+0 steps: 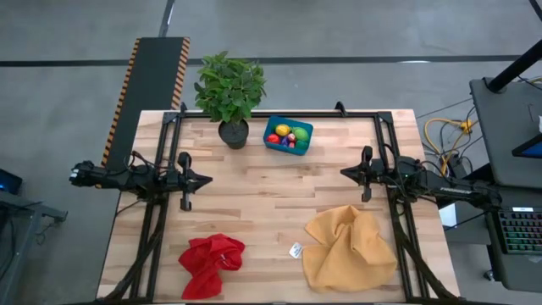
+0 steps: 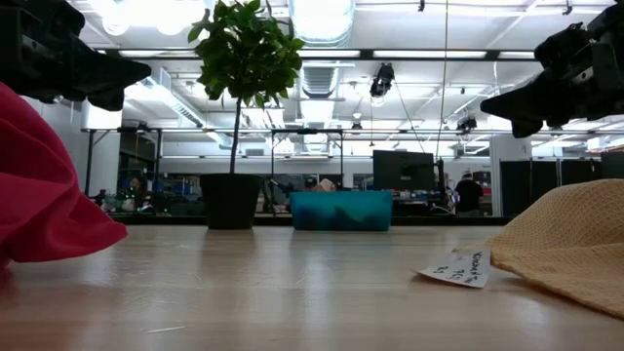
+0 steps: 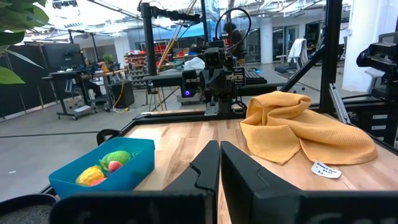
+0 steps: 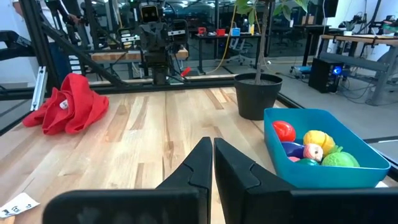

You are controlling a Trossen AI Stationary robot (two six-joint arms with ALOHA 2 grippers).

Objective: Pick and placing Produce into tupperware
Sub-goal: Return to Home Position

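The teal tupperware (image 1: 289, 135) stands on the table's far side, right of the potted plant. It also shows in the left wrist view (image 3: 106, 168) and the right wrist view (image 4: 326, 155). Inside it lies the produce (image 1: 286, 134): red, yellow, green, purple and pink toy pieces (image 4: 311, 149). My left gripper (image 1: 206, 180) hovers shut over the table's left middle, touching nothing. My right gripper (image 1: 345, 173) hovers shut over the right middle, also free. Both point toward the table's centre.
A potted plant (image 1: 229, 93) stands left of the tub at the far edge. A red cloth (image 1: 210, 263) lies crumpled near the front left, a mustard-yellow cloth (image 1: 349, 247) at the front right, with a small white tag (image 1: 295, 250) between them.
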